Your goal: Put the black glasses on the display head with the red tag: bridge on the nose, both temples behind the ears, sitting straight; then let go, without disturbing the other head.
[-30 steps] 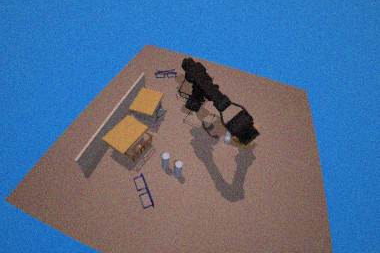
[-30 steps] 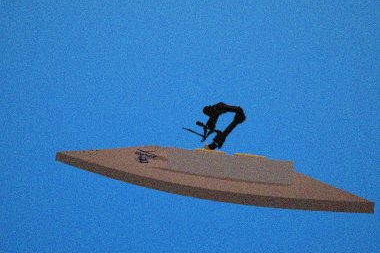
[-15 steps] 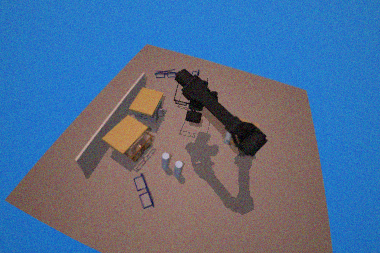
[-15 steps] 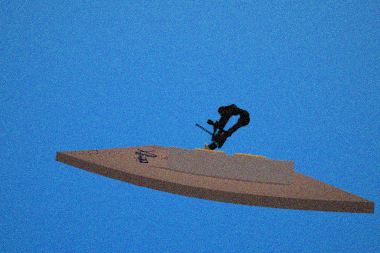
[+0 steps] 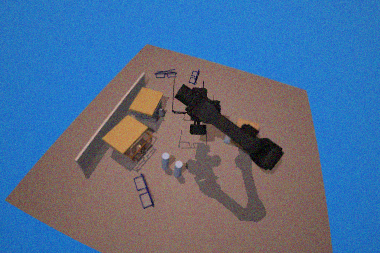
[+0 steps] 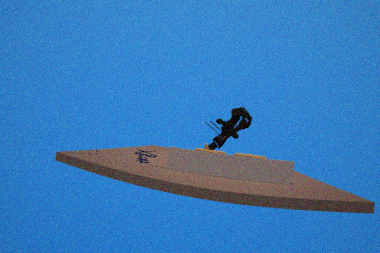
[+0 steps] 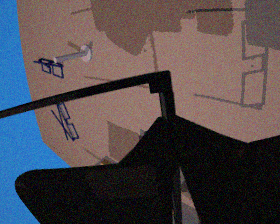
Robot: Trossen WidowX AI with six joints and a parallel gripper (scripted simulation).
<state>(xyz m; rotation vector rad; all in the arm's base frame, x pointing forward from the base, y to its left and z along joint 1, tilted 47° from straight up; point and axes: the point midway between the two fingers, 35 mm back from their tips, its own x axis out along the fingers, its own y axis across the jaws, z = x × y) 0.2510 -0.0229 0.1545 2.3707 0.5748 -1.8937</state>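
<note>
The black glasses (image 5: 173, 95) (image 6: 211, 127) (image 7: 100, 90) are raised above the table, held by the front, with the temples reaching away from the gripper. My gripper (image 5: 189, 112) (image 7: 166, 122) is shut on them; its fingers cover part of the front in the wrist view. Two orange-topped blocks (image 5: 147, 101) (image 5: 125, 134) stand left of the gripper in the top view, with small grey and brown shapes at their near sides. These may be the display heads, but faces, noses and the red tag cannot be made out. The held glasses are well apart from both blocks.
A long upright panel (image 5: 111, 116) (image 6: 230, 166) stands behind the blocks. Two white-topped posts (image 5: 165, 160) (image 5: 178, 169) stand near them. Navy glasses (image 5: 144, 191) (image 5: 166, 73) (image 5: 194, 77) lie on the table (image 5: 285, 114). Shadows of the arm and glasses fall on it.
</note>
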